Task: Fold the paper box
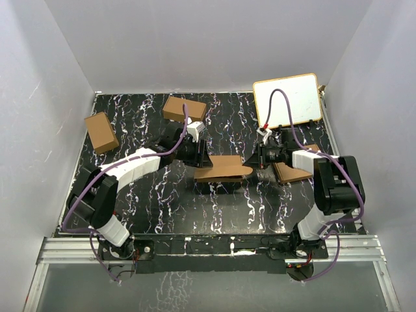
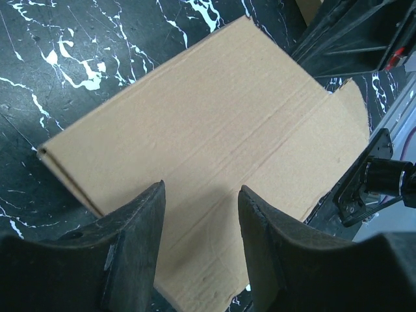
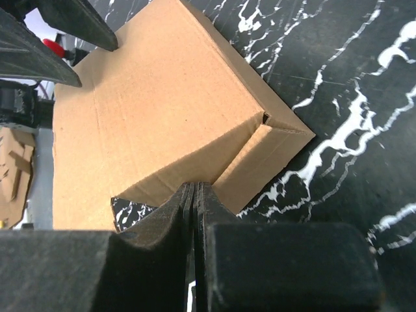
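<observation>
The paper box point(image 1: 223, 168) is coloured plain brown; the counter point(image 1: 162, 201) is patterned black with white marble veins.

The paper box point(image 1: 223, 168) lies in the middle of the tabletop point(image 1: 162, 201), its long side running left to right. The left fingers point(image 2: 133, 253) stand apart over its left end. The right fingers point(image 3: 162, 227) are pressed together on its right edge. One carton point(image 1: 184, 109) lies behind the box, toward the far edge. A second carton point(image 1: 101, 132) lies well to the left. A board point(image 1: 287, 100) sits in the far right corner, and a pile of sheets point(image 1: 289, 173) lies nearer than it, just right of the box.
</observation>
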Robot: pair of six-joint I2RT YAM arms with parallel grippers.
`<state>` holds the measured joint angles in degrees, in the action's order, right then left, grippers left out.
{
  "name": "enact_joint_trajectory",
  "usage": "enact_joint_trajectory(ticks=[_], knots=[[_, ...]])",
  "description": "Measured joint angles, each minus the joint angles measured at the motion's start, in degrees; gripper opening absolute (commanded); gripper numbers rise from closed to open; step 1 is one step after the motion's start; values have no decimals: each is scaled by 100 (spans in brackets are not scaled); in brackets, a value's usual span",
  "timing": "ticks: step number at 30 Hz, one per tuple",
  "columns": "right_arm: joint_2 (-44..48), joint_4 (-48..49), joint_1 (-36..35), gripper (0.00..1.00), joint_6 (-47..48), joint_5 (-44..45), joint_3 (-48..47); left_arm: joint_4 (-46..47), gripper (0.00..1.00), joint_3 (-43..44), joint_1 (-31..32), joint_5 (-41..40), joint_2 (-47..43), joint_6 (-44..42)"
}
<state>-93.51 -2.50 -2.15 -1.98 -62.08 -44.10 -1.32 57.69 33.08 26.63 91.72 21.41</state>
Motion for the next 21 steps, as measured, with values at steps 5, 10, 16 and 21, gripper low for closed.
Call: enact_joint_trajectory(ticks=[5,10,16,21], knots=[[-361,-44,-199,8,13,-251,-225,-2,47,35,-2,44,92,17],[-376,-48,-223,8,11,-275,-229,2,47,87,-4,92,175,26],[-376,-55,-186,8,15,-282,-232,-4,47,94,-4,101,177,26],[-376,-254,50,8,157,-271,-232,-7,47,96,-4,101,177,26]])
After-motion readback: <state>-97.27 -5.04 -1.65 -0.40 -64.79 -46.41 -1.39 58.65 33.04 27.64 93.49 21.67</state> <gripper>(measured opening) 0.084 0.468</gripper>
